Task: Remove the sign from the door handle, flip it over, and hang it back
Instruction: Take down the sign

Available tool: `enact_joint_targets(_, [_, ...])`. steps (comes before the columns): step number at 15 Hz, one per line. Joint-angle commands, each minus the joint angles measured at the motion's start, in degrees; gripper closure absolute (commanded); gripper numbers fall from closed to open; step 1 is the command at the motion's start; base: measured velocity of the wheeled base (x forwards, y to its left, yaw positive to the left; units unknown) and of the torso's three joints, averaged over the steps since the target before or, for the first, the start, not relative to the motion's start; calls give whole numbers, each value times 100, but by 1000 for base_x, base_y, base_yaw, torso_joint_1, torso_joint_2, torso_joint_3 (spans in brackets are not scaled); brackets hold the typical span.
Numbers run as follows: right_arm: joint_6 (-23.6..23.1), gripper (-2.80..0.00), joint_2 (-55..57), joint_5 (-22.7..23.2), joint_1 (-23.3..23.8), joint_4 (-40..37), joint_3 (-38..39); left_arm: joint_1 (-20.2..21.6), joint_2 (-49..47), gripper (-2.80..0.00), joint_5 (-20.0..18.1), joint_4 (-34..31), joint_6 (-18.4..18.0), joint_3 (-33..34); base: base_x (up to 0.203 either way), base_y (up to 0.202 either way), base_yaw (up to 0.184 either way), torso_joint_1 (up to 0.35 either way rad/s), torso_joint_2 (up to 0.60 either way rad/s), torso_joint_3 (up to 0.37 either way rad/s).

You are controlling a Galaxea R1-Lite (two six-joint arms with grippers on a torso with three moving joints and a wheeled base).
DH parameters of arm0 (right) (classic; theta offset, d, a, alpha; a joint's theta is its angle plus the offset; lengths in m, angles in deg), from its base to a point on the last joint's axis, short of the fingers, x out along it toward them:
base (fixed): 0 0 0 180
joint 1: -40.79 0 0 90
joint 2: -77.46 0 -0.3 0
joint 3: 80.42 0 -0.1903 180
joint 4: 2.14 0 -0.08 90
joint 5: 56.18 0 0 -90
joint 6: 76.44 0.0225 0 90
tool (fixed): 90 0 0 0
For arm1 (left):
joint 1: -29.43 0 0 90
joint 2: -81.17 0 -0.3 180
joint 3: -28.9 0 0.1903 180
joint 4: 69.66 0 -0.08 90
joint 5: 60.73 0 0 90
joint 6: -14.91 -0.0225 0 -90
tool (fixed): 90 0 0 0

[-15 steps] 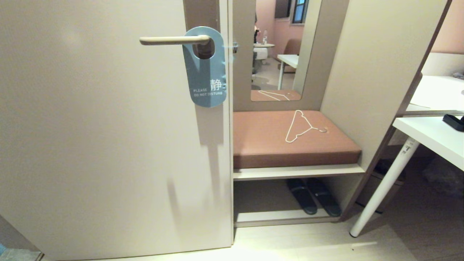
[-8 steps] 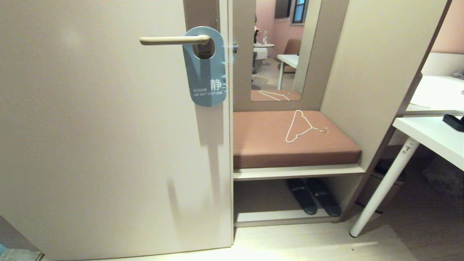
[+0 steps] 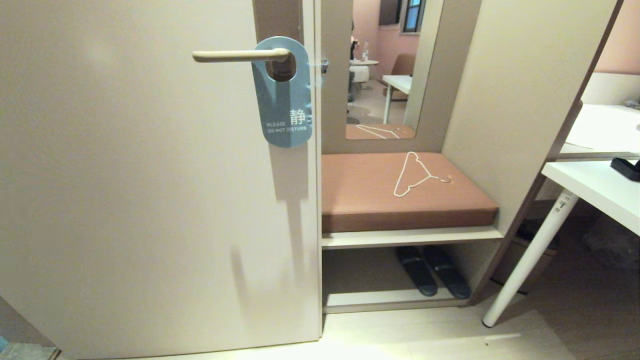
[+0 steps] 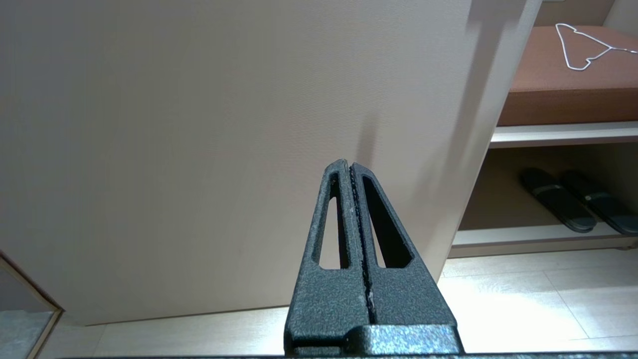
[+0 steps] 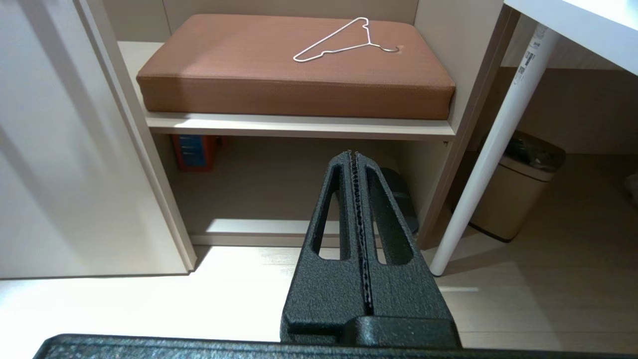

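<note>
The blue-grey sign (image 3: 285, 100) hangs by its hole on the cream door handle (image 3: 235, 55), its "PLEASE DO NOT DISTURB" face outward, near the beige door's right edge. Neither arm shows in the head view. My left gripper (image 4: 347, 165) is shut and empty, held low and facing the door's lower panel. My right gripper (image 5: 353, 153) is shut and empty too, held low and facing the open shelf under the bench. The sign and handle show in neither wrist view.
Right of the door is a niche with a brown cushion (image 3: 400, 200), a white wire hanger (image 3: 415, 175) on it, a mirror behind and dark slippers (image 3: 432, 270) below. A white desk (image 3: 595, 185) with its leg (image 3: 530, 260) stands at right, a bin (image 5: 513, 192) beneath.
</note>
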Motion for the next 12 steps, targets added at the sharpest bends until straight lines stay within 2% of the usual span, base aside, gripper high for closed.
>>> enact_joint_targets(1, [7, 0, 9, -2, -7, 4, 0, 1, -7, 0, 2, 7, 2, 0, 0, 0, 0, 0, 0, 0])
enact_joint_targets(12, [15, 0, 9, -2, -7, 31, 9, 1, -7, 0, 2, -1, 2, 0, 0, 0, 0, 0, 0, 0])
